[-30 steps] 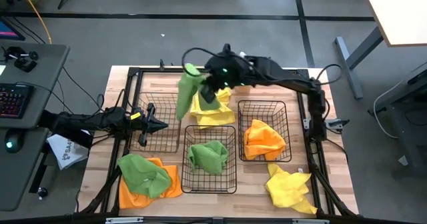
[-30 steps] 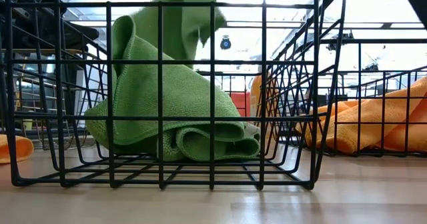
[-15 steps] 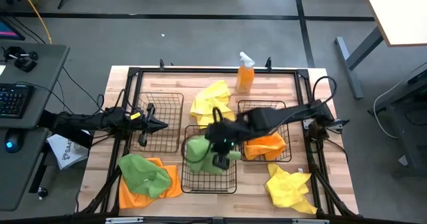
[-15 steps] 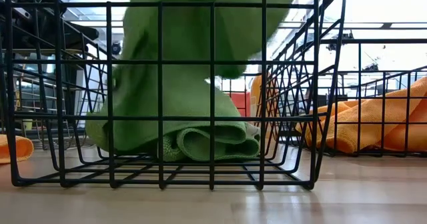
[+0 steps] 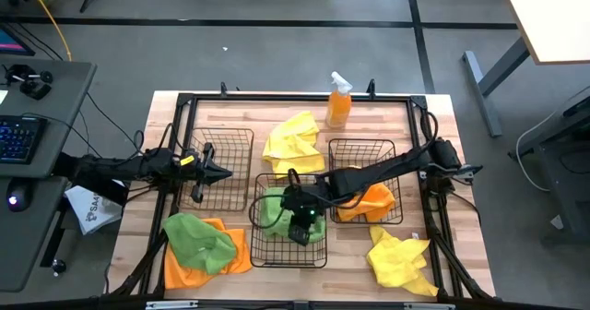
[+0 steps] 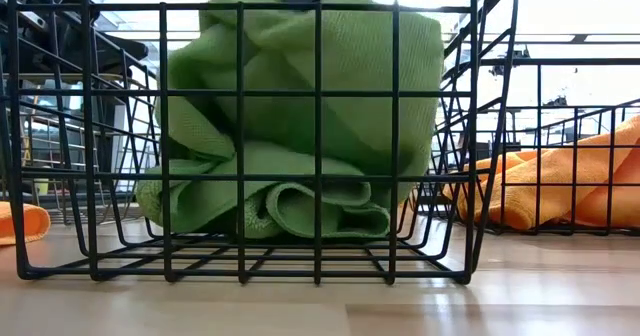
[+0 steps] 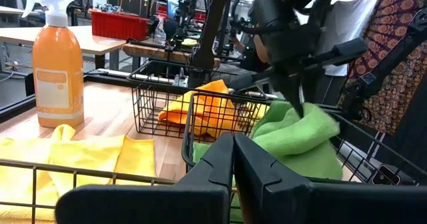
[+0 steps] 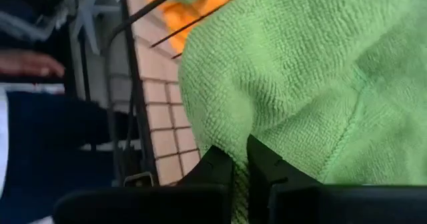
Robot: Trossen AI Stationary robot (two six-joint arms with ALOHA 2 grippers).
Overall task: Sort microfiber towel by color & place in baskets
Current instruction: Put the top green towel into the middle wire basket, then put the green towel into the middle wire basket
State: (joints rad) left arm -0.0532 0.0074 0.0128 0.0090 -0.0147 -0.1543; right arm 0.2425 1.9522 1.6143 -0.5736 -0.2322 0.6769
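Right claw [image 5: 297, 220] pinches green towel [image 8: 320, 84] inside basket [image 6: 240, 126].

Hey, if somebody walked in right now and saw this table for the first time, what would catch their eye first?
Probably the right gripper pushing a lime green towel down into the middle basket, onto another green one. Next, the bright colours: orange towels in the right basket, a yellow towel lying loose behind the baskets beside an orange spray bottle. The left gripper waits over the left basket.
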